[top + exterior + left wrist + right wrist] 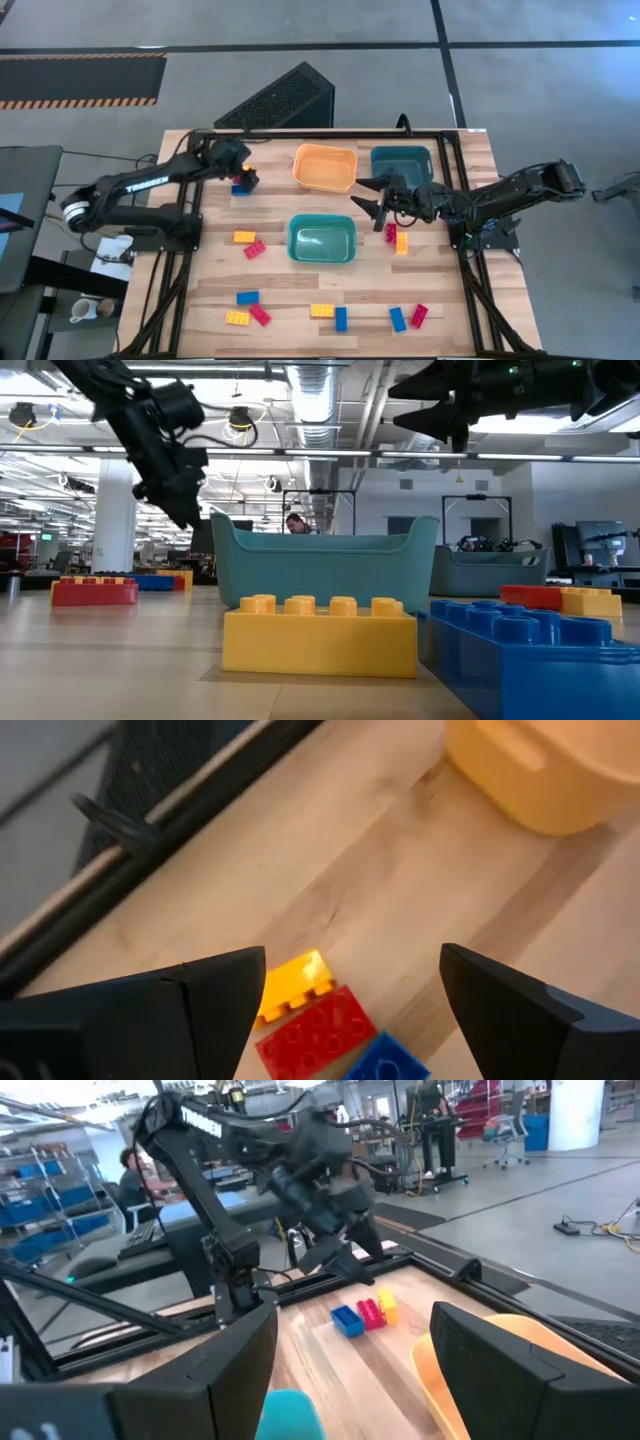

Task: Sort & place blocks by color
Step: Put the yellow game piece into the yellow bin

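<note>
three blocks – yellow, red, blue – we see under our left gripper, spread wide; right gripper is wide too, empty.

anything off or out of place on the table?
Nothing damaged or spilled. Small studded plastic bricks lie loose on the wooden table; orange plastic bin looks empty. Left claw hangs open above three bricks.

Lighting's pretty even and bright, all from ceiling strip lights visible in the low view. Shadows on the bench are soft and faint. The yellow block up front is sharp, the hall behind slightly soft. Left wrist view is blurry close up, orange bin looks washed out.
</note>
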Controlling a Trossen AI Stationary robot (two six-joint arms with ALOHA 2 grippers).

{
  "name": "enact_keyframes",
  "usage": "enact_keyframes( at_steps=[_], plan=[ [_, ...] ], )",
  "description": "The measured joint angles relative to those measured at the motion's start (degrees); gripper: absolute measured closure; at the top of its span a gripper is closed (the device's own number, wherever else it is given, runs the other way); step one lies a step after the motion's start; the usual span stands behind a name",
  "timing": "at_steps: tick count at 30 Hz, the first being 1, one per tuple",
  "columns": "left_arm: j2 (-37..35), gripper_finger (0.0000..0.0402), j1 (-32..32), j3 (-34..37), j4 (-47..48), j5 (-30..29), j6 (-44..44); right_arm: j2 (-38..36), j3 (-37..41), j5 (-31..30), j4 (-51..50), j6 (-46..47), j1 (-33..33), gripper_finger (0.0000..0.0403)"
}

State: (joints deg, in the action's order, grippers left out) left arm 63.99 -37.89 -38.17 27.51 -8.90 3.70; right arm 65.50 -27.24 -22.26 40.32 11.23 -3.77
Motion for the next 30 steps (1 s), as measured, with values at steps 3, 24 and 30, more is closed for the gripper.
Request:
enact_keyframes(
  at_steps=[3,24,30],
  plan=[
    [5.3,0.0113,-3.3,-2.1,1.1,1.6,-1.9,0.0,0.0,-0.1,0.0,-0.8,-0.4,0.0117],
    [21.2,0.0113,-9.8,-8.1,5.6,0.9,-14.2,0.0,0.0,-0.1,0.0,-2.3,-1.0,0.0117],
    [20.9,0.0113,-9.8,-7.7,7.1,2.2,-15.7,0.0,0.0,-0.1,-0.1,-2.3,-1.0,0.0117]
  ],
)
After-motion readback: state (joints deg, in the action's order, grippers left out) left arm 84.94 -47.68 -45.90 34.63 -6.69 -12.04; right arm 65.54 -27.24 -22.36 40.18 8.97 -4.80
